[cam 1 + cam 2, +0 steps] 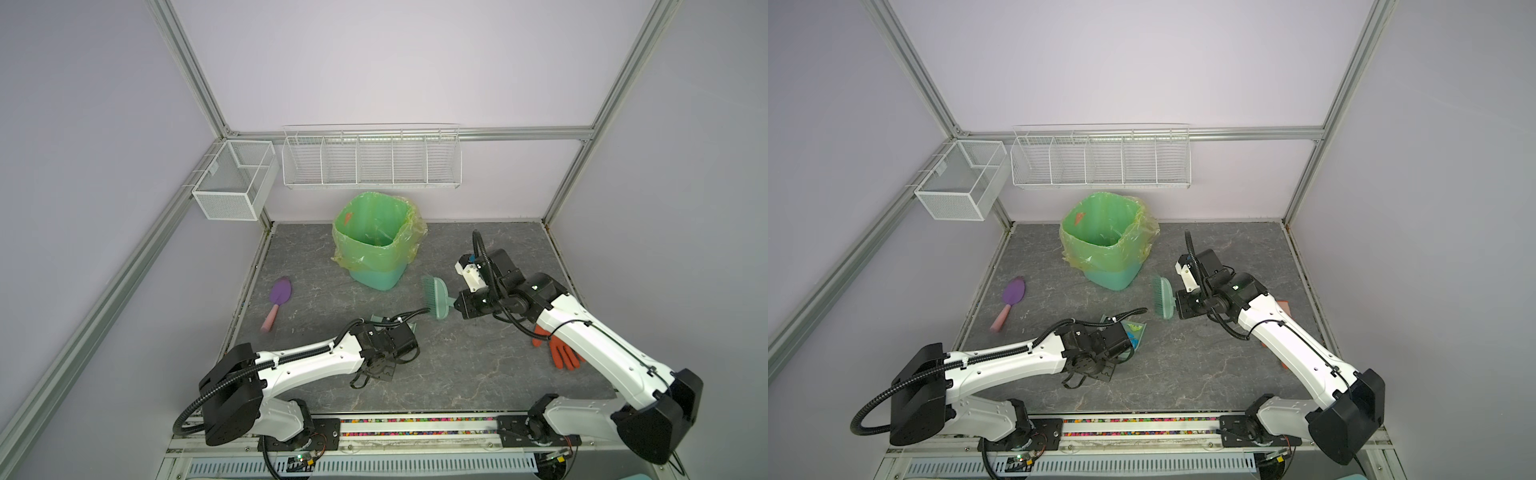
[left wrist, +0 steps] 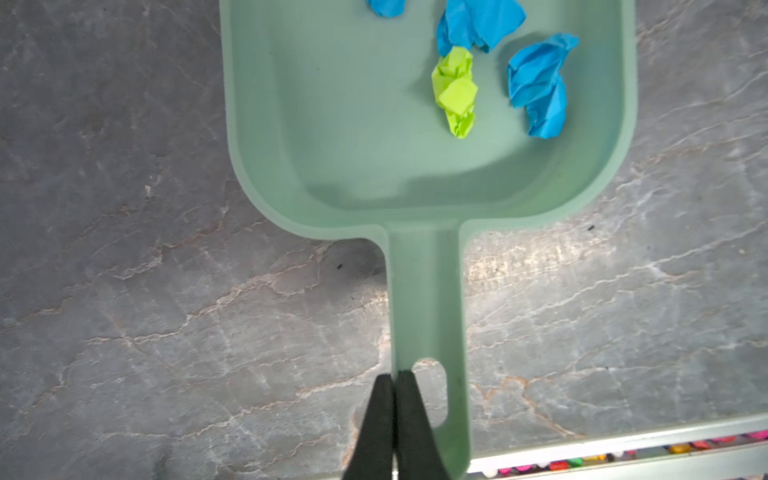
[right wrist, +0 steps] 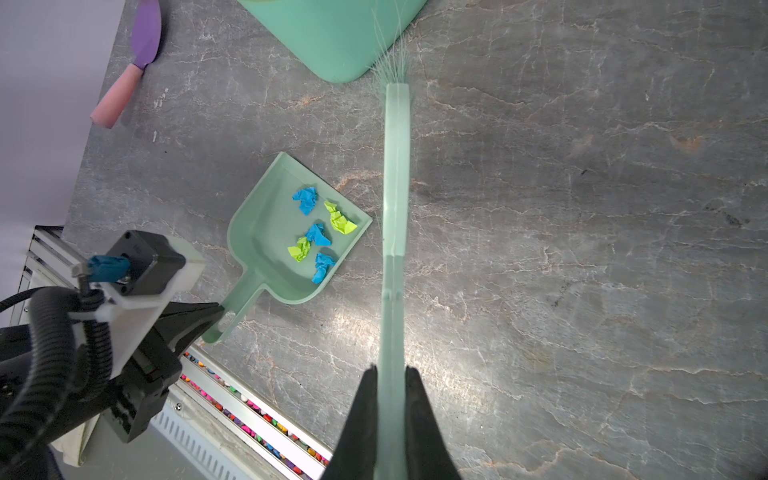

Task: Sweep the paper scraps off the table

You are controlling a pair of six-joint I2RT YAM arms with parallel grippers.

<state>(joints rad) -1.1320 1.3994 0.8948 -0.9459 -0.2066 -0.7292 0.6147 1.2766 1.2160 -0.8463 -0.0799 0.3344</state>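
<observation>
Several crumpled blue and lime paper scraps (image 3: 318,237) lie inside a mint-green dustpan (image 3: 266,241) on the dark marbled table (image 3: 582,249). Up close, a lime scrap (image 2: 455,91) sits beside a blue one (image 2: 538,83) in the pan (image 2: 353,145). My left gripper (image 2: 394,374) is shut on the end of the pan's handle, by its hanging hole. My right gripper (image 3: 392,368) is shut on the handle of a mint-green brush (image 3: 395,208), whose bristles point toward the bin's base. In both top views the brush (image 1: 434,297) hangs right of the bin.
A teal bin (image 1: 376,237) lined with a green bag stands at the back centre. A purple scoop with a pink handle (image 1: 279,297) lies at the left. An orange glove (image 1: 561,353) lies under my right arm. Wire baskets (image 1: 372,160) hang on the back wall.
</observation>
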